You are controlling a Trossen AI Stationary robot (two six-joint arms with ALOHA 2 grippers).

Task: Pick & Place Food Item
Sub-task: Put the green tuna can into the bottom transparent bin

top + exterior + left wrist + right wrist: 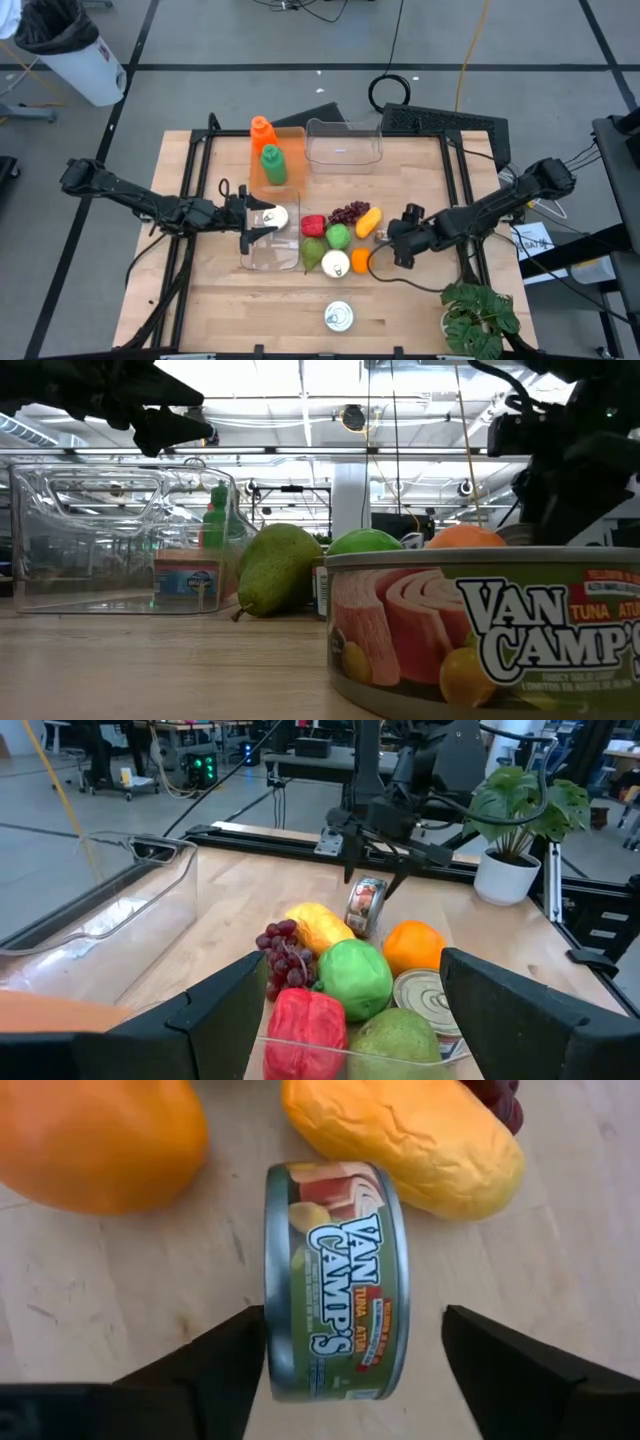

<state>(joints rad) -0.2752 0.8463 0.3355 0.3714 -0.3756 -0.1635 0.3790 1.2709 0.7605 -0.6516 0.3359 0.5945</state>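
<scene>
- The right tool (pixel 345 1355) is seen directly above a tuna can (pixel 335 1280), open, with one finger at each flat end of the can; no contact is visible.
- The can stands on its rim on the desk (pixel 270 300), just beside the yellow mango and the orange (pixel 95 1140).
- The left tool (pixel 245 215) is held open over the clear bin (pixel 268 258), farther from the can.
- Whether the fingers touch the can cannot be made out.

A wooden table (pixel 220 300) carries clear bins (pixel 345 142), fruit (pixel 338 237), tuna cans (pixel 339 317) and a potted plant (pixel 480 320).
</scene>
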